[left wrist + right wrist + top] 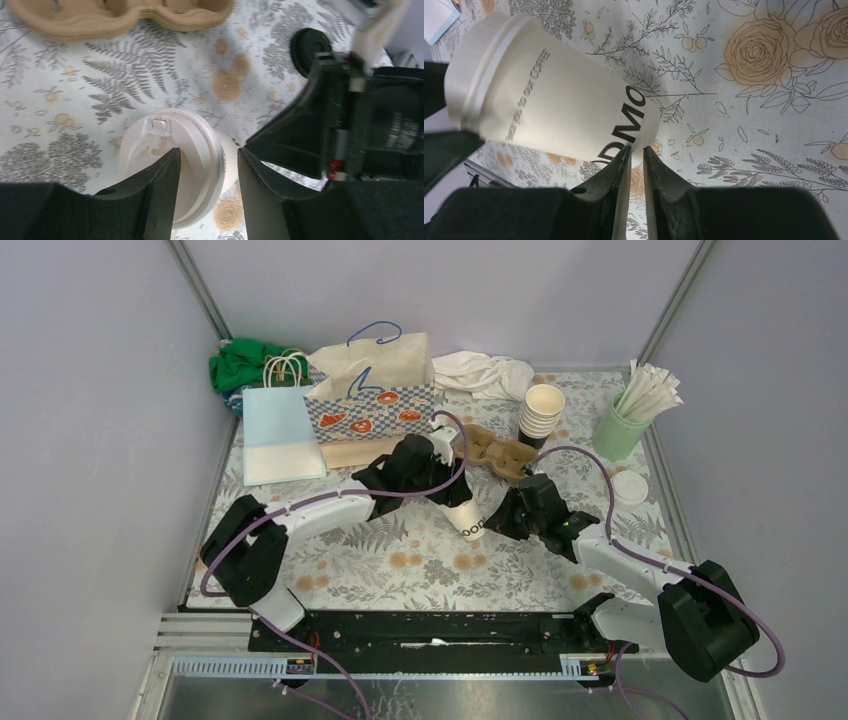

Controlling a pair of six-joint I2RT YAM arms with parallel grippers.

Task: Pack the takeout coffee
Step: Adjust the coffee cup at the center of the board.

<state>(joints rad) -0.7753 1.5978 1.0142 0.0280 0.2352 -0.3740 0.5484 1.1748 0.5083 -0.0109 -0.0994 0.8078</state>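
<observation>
Item: lidded cup (466, 521), cream paper with dark lettering, capped with a white lid (170, 145).
Location: mid-desk (400, 560), between the two arms and just in front of the cardboard carrier (495, 452).
Attitude: tilted, lid end toward the left arm and base toward the right arm; whether it touches the floral desk cover cannot be told.
Left end effector (207, 152): fingers spread on either side of the lid's rim; whether they press on it cannot be told.
Right end effector (635, 149): fingers drawn nearly together, pinching the bottom rim of the lidded cup.
Further cups: stack of open cups (542, 410), upright at the back right, beside the carrier.
Loose lid (630, 488): flat on the desk at the right edge, near the tumbler.
Tumbler (620, 425): mint green, upright, holding white wrapped straws.
Bags: checkered bag (372, 390) standing at the back; pale blue bag (282, 430) to its left.
Cloths: green cloth (240, 362) in the back left corner; white cloth (485, 372) behind the carrier.
</observation>
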